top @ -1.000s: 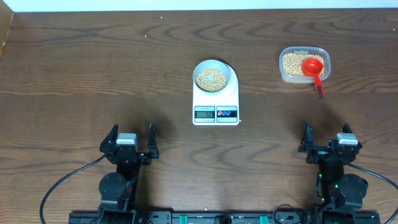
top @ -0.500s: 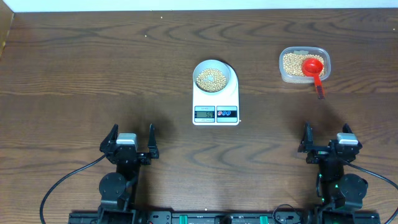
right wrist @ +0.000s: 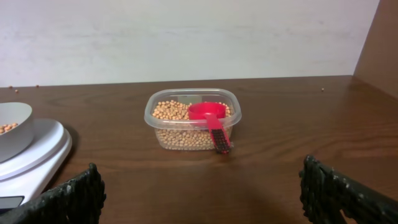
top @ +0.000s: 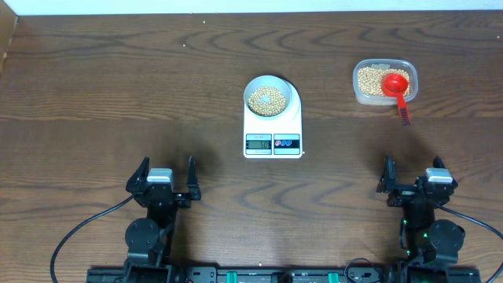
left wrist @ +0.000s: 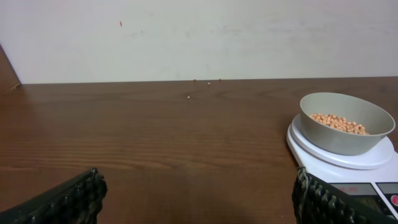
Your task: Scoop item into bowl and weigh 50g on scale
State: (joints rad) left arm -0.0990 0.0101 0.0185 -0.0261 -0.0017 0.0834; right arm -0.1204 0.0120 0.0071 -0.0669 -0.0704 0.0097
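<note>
My left tool [top: 167,165] and right tool [top: 412,168] hang wide open and empty, well clear of the scale [top: 272,127], likely so it reads undisturbed. The bowl [top: 288,89] of beans [top: 268,101] stands on it.

Scale [top: 273,127] and tub [top: 369,101] stand well apart on table [top: 118,94]

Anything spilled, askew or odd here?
A few tan specks, probably stray beans, lie on the dark wooden table near its far edge, away from the pale round bowl on the flat white scale. Nothing else stands out.
</note>
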